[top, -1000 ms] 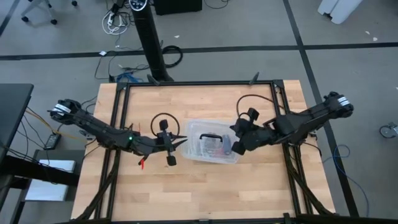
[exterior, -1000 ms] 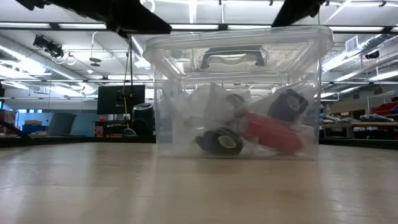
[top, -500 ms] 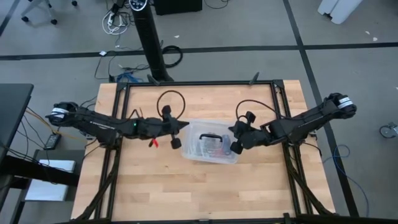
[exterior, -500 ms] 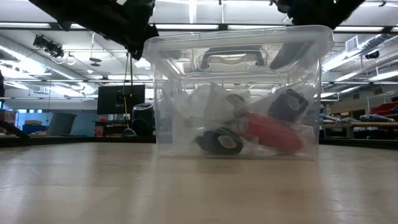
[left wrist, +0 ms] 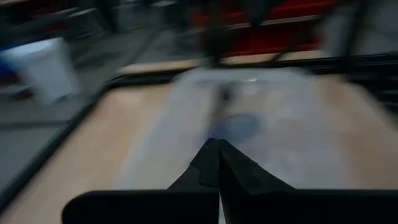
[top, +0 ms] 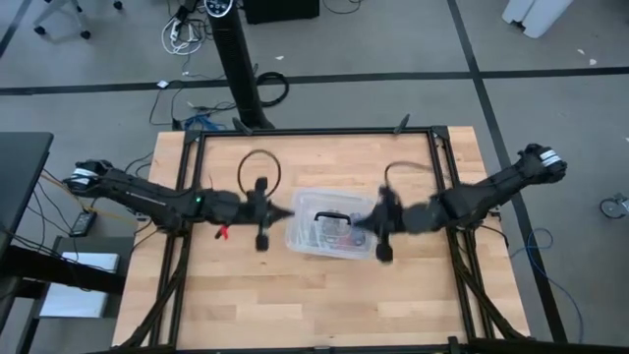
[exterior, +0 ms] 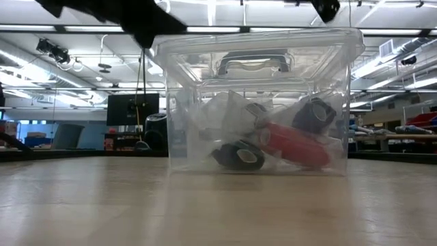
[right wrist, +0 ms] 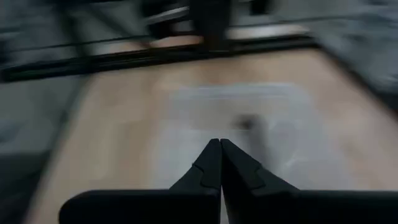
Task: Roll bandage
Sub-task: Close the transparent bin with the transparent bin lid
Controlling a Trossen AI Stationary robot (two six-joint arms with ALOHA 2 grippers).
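A clear plastic tub [top: 331, 226] with a black handle [top: 331, 216] on its lid stands mid-table. Through its wall the low view shows a black roll [exterior: 239, 156], a red roll [exterior: 297, 145] and a dark roll [exterior: 315, 115] resting on crumpled clear wrap. I cannot tell which of them is the bandage. My left gripper [top: 288, 213] is shut at the tub's left side and points at the tub [left wrist: 249, 118]. My right gripper [top: 360, 224] is shut over the tub's right part and points across the lid [right wrist: 236, 118]. My left gripper has its shut tips level at the left edge of the tub's lid [top: 292, 218]; I cannot tell whether they touch it. My right gripper has its shut tips over the right part of the lid [top: 366, 228], slanting down from the table's right; I cannot tell whether they touch it.
A black frame [top: 314, 134] borders the wooden table top. Bare wood lies in front of the tub [top: 324, 295] and behind it [top: 324, 162]. Cables loop above each wrist [top: 257, 162].
My left gripper has swung toward the table's far edge and in toward the tub's left side, rising a little. My right gripper has tipped and rolled at the wrist, and its tips have moved a little toward the table's near edge over the tub's right part.
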